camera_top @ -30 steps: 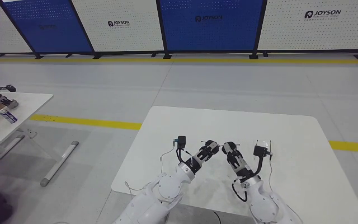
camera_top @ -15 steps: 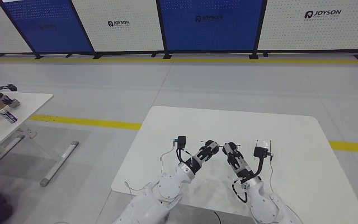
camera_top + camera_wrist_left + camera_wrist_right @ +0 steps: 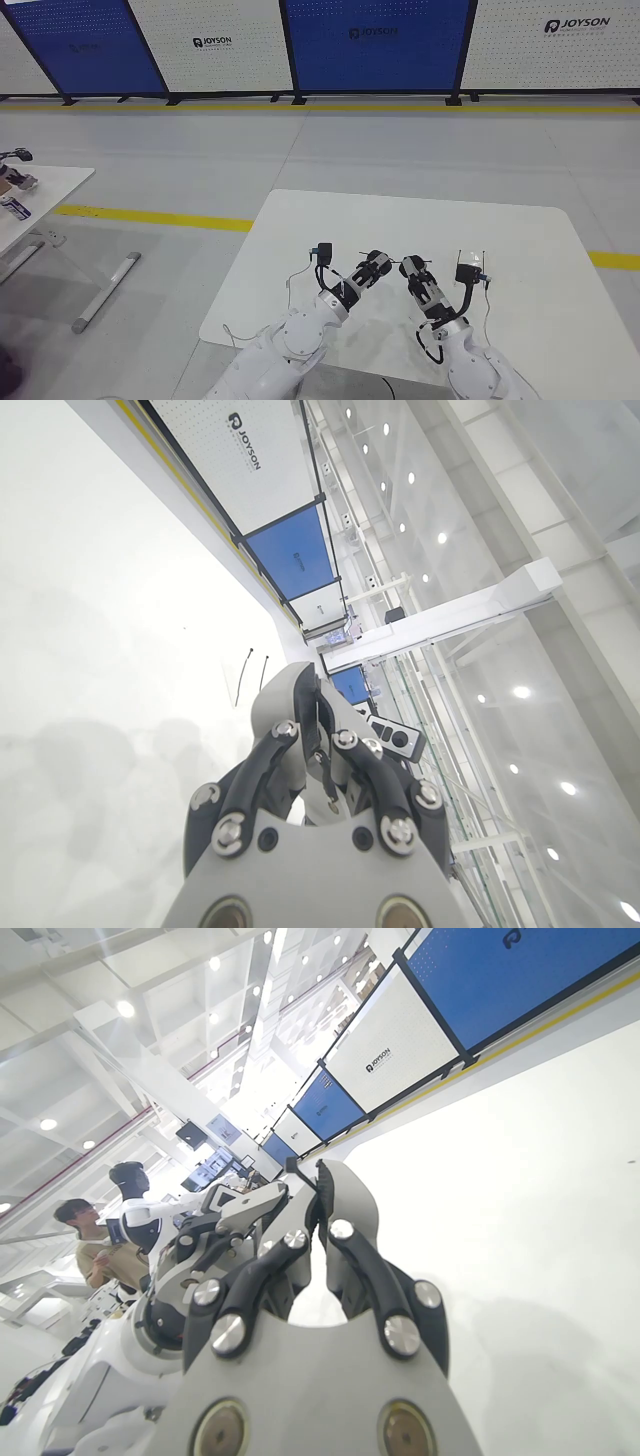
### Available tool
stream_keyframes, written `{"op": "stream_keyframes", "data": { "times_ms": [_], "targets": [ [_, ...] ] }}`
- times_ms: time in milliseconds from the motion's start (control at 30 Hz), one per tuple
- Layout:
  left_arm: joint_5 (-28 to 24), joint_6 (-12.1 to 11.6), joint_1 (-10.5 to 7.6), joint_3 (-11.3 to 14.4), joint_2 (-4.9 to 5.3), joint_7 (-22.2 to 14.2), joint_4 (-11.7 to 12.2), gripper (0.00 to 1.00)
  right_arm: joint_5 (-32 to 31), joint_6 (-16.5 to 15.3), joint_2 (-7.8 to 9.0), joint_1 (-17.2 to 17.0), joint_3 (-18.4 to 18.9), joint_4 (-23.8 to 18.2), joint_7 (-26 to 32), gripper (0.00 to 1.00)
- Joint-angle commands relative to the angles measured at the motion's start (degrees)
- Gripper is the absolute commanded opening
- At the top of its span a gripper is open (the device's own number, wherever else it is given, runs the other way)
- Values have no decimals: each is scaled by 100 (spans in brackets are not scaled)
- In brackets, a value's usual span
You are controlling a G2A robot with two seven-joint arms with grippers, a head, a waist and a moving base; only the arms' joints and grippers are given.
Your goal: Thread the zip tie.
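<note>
Closest to us on the right wrist view, the right gripper [image 3: 319, 1188] has its fingers pinched down on a thin black zip tie [image 3: 295, 1168]. The strap runs in between the dark pads, and the square head pokes out just past the fingertips, tilted away from the table [image 3: 400, 215]. Just beside that head we see the left gripper [image 3: 311, 680], its tip pointing toward the tie from the other side. The two grippers sit near each other over the front middle of the white top. In the left wrist view its two fingers are pressed together with no gap between the pads. A thin black zip tie is caught between them. A short dark strip hangs down behind the fingers there, and we cannot tell what it is. Farther out, beyond the left gripper's tip, two loose zip ties [image 3: 243, 675] lie flat on the table side by side, nearly parallel and apart from both grippers. Past them the white tabletop runs on to its rounded far corner.
</note>
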Motion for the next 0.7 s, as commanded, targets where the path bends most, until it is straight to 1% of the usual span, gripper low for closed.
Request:
{"op": "stream_keyframes", "data": {
  "times_ms": [0, 33, 67, 100, 133, 167, 200, 233, 267, 300, 367, 433, 467, 567, 600, 667],
  "targets": [
    [0, 0, 0, 0, 0, 0, 0, 7, 1, 1, -2, -5, 3, -3, 3, 0],
    [0, 0, 0, 0, 0, 0, 0, 18, 0, 1, -4, -8, 5, -4, 3, 0],
    [0, 0, 0, 0, 0, 0, 0, 21, 1, 1, -6, -10, 7, -4, 2, 0],
    [0, 0, 0, 0, 0, 0, 0, 17, 3, 1, -8, -12, 9, -3, -1, 0],
    [0, 0, 0, 0, 0, 0, 0, 7, 5, 1, -10, -15, 11, -2, -7, 0],
    [0, 0, 0, 0, 0, 0, 0, 0, 4, 1, -12, -17, 13, -1, -11, 0],
    [0, 0, 0, 0, 0, 0, 0, 0, 3, 1, -14, -19, 14, 0, -14, 0],
    [0, 0, 0, 0, 0, 0, 0, 13, 3, 1, -17, -20, 15, 2, -16, 0],
    [0, 0, 0, 0, 0, 0, 0, 30, 4, 1, -20, -21, 15, 6, -20, 0],
    [0, 0, 0, 0, 0, 0, 0, 45, 6, 1, -23, -21, 15, 9, -22, 0],
    [0, 0, 0, 0, 0, 0, 0, 50, 10, 3, -30, -20, 16, 19, -29, 0],
    [0, 0, 0, 0, 0, 0, 0, 51, 13, 8, -37, -20, 17, 25, -35, 0],
    [0, 0, 0, 0, 0, 0, 0, 58, 12, 12, -40, -19, 18, 27, -39, 0],
    [0, 0, 0, 0, 0, 0, 0, 55, 1, 9, -49, -18, 20, 34, -45, 0],
    [0, 0, 0, 0, 0, 0, 0, 51, -2, 3, -53, -19, 21, 37, -46, 0],
    [0, 0, 0, 0, 0, 0, 0, 49, -5, 1, -57, -20, 23, 39, -45, 0]
  ]
}}
